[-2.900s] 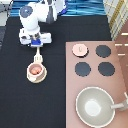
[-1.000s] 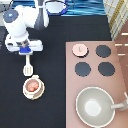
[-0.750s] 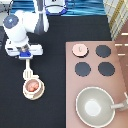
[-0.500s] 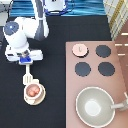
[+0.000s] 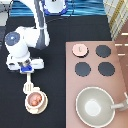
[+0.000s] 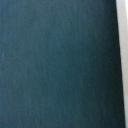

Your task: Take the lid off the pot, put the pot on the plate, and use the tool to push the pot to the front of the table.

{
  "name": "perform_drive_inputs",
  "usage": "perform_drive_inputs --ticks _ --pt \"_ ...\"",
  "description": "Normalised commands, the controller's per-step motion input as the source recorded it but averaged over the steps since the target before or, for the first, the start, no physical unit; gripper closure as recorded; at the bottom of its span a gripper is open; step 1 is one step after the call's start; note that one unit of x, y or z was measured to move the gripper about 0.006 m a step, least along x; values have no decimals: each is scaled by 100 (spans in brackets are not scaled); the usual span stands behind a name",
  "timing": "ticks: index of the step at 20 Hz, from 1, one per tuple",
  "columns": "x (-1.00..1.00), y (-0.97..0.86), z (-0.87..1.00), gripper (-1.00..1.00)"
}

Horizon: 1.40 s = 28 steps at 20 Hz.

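Pot (image 5: pixel 35 99) first: small, pale pink, reddish-brown inside, and it is sitting on the cream plate (image 5: pixel 44 105) at the lower left of the exterior view, out on the black table (image 5: pixel 55 85). So two steps look done, because the lid (image 5: pixel 79 49) rests apart on the pinkish stove top (image 5: pixel 117 67), at its upper-left burner spot, knob up. The tool (image 5: pixel 29 83), a cream spatula, points down the frame with its wider head touching or just short of the plate's upper rim; which of the two I can't make out. The gripper (image 5: pixel 27 68) is right over the handle's upper end, at the left middle of the frame, and it is clamped on that handle. The wrist view gives only dark tabletop and a pale strip along one edge.

Handling, as I judge it: pot and plate look light and rigid, likely to slide easily on the smooth table, and the pot could skate off the plate if shoved hard. The spatula's handle is thin, best held near its far end. The big grey sink (image 5: pixel 95 106) sits well clear at lower right.
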Motion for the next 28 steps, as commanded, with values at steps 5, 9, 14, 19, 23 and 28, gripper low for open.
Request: perform_drive_inputs --ticks 5,9,14,19,23,28 --pt "7 45 53 100" --pt "-57 31 52 100" --pt "-59 25 45 100" --pt "-61 25 37 100" --pt "-11 58 -3 100" --pt "48 32 -21 100"
